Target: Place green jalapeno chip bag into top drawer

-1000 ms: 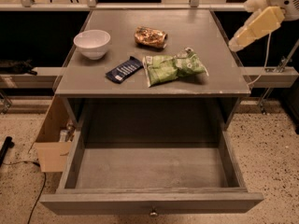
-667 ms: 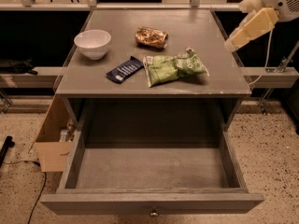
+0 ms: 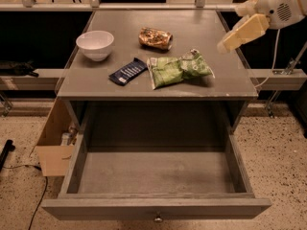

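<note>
The green jalapeno chip bag (image 3: 178, 68) lies flat on the grey table top (image 3: 201, 23), right of centre near the front edge. The top drawer (image 3: 158, 207) is pulled wide open below the table, its inside bare, its round metal knob at the front. My gripper (image 3: 242, 32) hangs from the white arm at the upper right, above the table's right edge. It is up and to the right of the bag and apart from it.
A white bowl (image 3: 95, 44) stands at the left of the table. A flat dark-blue packet (image 3: 127, 71) lies left of the green bag. An orange-brown can lies behind it. An open cardboard box (image 3: 55, 145) sits on the floor at the left.
My gripper and arm have moved a little to the left, toward the table's right edge. The bag, the other items and the drawer have not moved.
</note>
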Available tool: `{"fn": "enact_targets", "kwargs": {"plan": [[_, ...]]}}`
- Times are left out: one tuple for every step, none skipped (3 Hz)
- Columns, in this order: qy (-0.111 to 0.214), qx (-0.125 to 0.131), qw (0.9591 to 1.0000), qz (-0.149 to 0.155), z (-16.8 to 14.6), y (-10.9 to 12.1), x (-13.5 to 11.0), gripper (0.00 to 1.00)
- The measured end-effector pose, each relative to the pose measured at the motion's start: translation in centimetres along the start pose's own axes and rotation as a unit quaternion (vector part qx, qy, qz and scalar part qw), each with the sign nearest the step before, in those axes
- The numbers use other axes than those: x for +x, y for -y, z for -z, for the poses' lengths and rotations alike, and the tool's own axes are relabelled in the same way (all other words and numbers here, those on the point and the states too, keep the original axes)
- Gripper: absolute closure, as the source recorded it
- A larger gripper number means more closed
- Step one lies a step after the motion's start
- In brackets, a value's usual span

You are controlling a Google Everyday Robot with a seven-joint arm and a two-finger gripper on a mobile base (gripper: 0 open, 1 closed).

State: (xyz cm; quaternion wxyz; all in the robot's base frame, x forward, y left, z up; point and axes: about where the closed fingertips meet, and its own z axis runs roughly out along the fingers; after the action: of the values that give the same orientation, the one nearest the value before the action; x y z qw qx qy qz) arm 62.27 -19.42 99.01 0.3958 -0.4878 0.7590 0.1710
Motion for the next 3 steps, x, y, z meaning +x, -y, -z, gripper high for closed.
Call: {"fn": "enact_targets", "kwargs": {"plan": [[0.021,0.005,0.9998,-0.002,-3.0,1.4,-0.9,0.00],[0.027,0.001,0.9996,-0.009,-6.3,2.3,-1.3,0.00],[0.032,-0.007,0.9993,-0.016,-8.9,2.2,-1.4,0.00]]}}
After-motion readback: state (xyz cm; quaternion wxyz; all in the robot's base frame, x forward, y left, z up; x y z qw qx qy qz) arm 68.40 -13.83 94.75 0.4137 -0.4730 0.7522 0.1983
